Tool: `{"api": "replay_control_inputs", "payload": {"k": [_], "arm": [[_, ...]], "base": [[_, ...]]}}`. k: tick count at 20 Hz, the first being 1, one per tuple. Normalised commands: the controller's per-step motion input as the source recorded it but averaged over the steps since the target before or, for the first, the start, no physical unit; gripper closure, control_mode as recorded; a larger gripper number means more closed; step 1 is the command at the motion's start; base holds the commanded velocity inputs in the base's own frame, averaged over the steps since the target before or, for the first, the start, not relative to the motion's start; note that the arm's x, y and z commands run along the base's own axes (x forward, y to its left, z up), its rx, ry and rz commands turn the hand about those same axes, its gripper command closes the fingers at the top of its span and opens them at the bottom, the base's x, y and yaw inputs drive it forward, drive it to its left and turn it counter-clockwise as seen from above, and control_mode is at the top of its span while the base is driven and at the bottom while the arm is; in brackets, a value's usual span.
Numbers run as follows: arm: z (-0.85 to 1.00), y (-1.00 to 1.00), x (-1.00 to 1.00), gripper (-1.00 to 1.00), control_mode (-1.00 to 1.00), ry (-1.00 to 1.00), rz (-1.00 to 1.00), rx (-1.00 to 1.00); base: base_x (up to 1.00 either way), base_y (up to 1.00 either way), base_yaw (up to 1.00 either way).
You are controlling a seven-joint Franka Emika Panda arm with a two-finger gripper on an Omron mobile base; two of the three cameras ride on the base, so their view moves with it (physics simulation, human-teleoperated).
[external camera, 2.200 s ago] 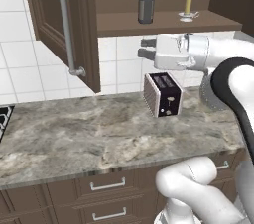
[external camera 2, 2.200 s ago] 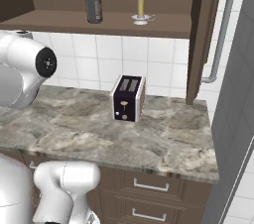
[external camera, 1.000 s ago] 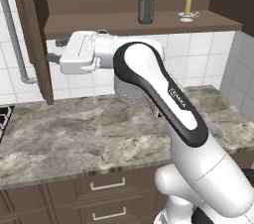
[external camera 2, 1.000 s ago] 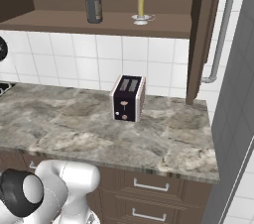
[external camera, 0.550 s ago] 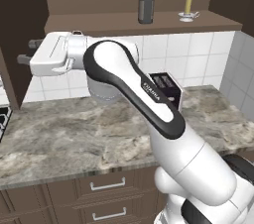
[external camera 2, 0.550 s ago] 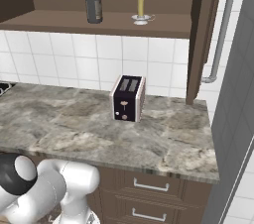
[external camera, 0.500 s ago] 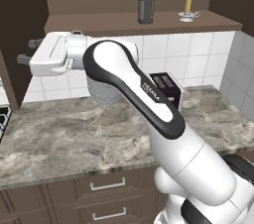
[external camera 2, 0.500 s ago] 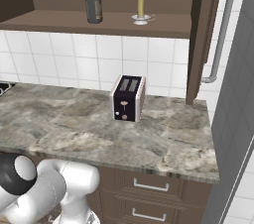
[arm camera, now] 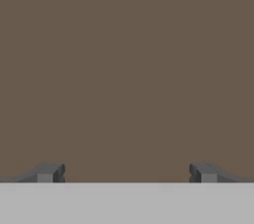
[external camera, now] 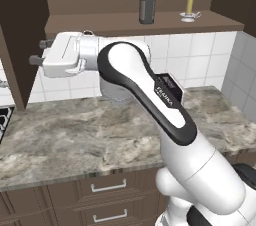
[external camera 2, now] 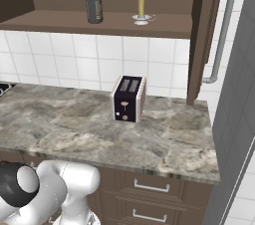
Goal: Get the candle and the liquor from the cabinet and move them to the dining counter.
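The liquor (external camera: 147, 1) and the candle (external camera: 190, 5) stand upright, side by side on the cabinet (external camera 2: 119, 22) shelf, above the counter (external camera 2: 89, 129) with its toaster (external camera 2: 128, 98). The gripper (external camera: 36, 52) sits far left against the open door (external camera: 20, 35), fingers (arm camera: 47, 172) spread apart, empty; both objects lie up and right of it.
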Motion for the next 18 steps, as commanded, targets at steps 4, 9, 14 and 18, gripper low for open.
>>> {"api": "replay_control_inputs", "payload": {"k": [4,9,14,18], "arm": [[0.07,-0.91,-0.29,-1.00,-1.00,0.01,-0.26,0.00],[0.13,-0.81,-0.01,-1.00,-1.00,0.08,-0.33,-0.01],[0.22,-0.77,0.00,-1.00,-1.00,0.17,-0.39,-0.02],[0.27,-0.79,0.10,-1.00,-1.00,0.20,-0.42,-0.02]], "base": [[0.00,0.00,0.00],[0.00,0.00,0.00],[0.00,0.00,0.00],[0.00,0.00,0.00]]}}
